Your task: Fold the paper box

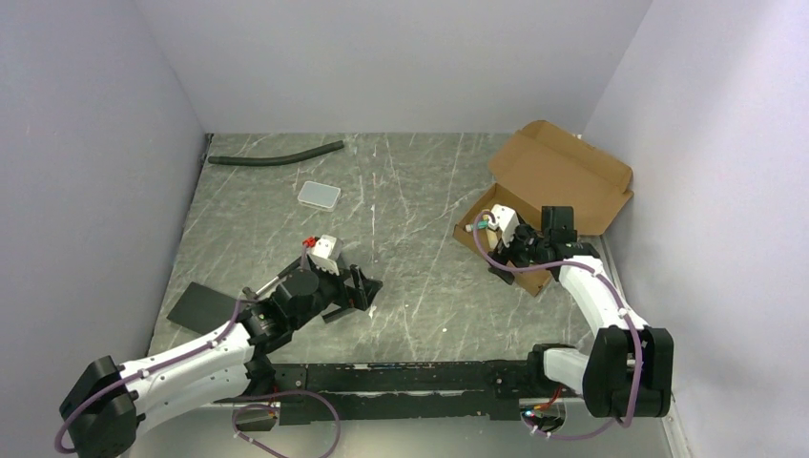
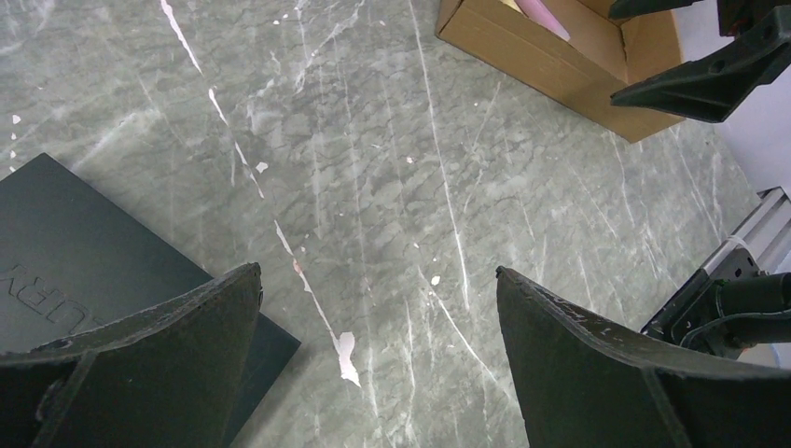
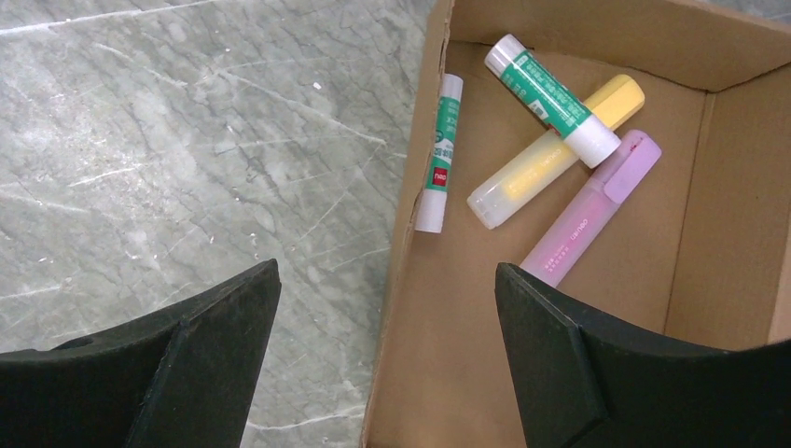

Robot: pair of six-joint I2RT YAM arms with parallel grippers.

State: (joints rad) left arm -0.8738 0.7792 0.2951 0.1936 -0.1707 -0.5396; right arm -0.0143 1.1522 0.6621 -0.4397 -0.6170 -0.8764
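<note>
I see bare table (image 1: 420, 210) through the middle; the paper box (image 1: 563, 176) sits by the right wall (image 1: 706, 191), a black slab (image 1: 200, 305) lies left

The right gripper (image 3: 387, 269) hangs with its 2 black fingers (image 3: 205, 364) spread wide and nothing between them gripped, straddling the near wall of the paper box (image 3: 597, 37). The left finger sits over the grey marbled table (image 3: 187, 140), the right over the box's brown floor. Inside lie 4 items: a slim white glue stick (image 3: 438, 154) with a green label along the wall, a second, thicker green-labelled stick (image 3: 550, 98) crossing a yellow marker (image 3: 527, 177), and a pink highlighter (image 3: 588, 215) just beside the marker.
</note>
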